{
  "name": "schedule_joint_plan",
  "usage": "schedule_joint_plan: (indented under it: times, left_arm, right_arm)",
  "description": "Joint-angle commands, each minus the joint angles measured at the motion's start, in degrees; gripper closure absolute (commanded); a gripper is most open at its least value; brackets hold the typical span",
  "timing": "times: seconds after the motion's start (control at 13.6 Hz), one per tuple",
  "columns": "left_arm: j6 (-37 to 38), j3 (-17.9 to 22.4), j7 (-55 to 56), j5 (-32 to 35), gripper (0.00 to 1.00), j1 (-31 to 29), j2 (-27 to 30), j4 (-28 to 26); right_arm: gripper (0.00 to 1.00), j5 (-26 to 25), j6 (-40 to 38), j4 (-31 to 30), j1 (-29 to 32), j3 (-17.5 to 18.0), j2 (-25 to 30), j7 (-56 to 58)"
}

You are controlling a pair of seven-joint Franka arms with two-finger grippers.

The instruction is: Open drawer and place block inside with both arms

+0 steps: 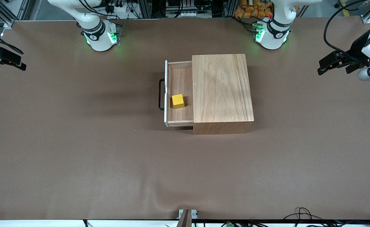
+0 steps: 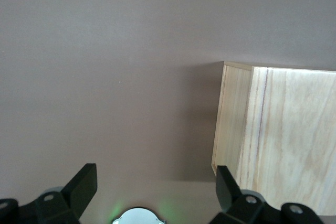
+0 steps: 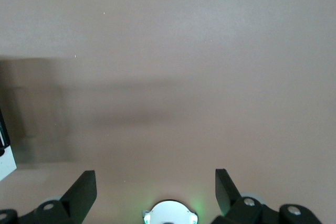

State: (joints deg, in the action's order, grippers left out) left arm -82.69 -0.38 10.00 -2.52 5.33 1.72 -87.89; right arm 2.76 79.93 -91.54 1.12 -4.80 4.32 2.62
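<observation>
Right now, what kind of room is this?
Probably a robot lab: two white robot arms with green-lit bases stand at a brown-covered table, metal frames and cables along its edges, with a small yellow cube in a light-wood drawer.

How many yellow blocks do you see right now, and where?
1. The yellow block sits in the open drawer, near its white front. The part of the drawer inside the wooden box is hidden, so more could be there.

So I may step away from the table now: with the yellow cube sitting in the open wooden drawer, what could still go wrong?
The shallow light-wood drawer stands pulled out of the large wooden box; its thin black wire handle could snag a passing arm. The small yellow cube might slide if the drawer gets bumped. Left gripper and right gripper wait open at the table's ends.
</observation>
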Motion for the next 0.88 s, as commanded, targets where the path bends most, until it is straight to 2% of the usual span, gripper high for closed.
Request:
schedule_joint_plan:
  times: [0.0,0.22,0.44,0.81]
  left_arm:
    - [-0.8,-0.2,-0.8,0.2,0.00,-0.5,1.8,-1.5]
    - [-2.6,-0.4,-0.8,1.7,0.00,-0.4,2.9,-2.6]
    - [-6.5,-0.4,-1.0,2.3,0.00,-0.4,5.3,-6.7]
    - [-6.8,-0.3,-1.0,2.6,0.00,-0.3,4.9,-5.7]
  right_arm:
    - [0.00,-0.8,-0.1,-0.7,2.3,4.1,1.0,-4.2]
    - [0.00,-0.8,1.1,-0.7,2.6,4.4,0.9,-3.9]
    - [0.00,-1.0,1.8,-0.7,2.6,3.8,0.8,-3.4]
    - [0.00,-1.2,2.0,-0.7,2.4,2.9,0.9,-1.7]
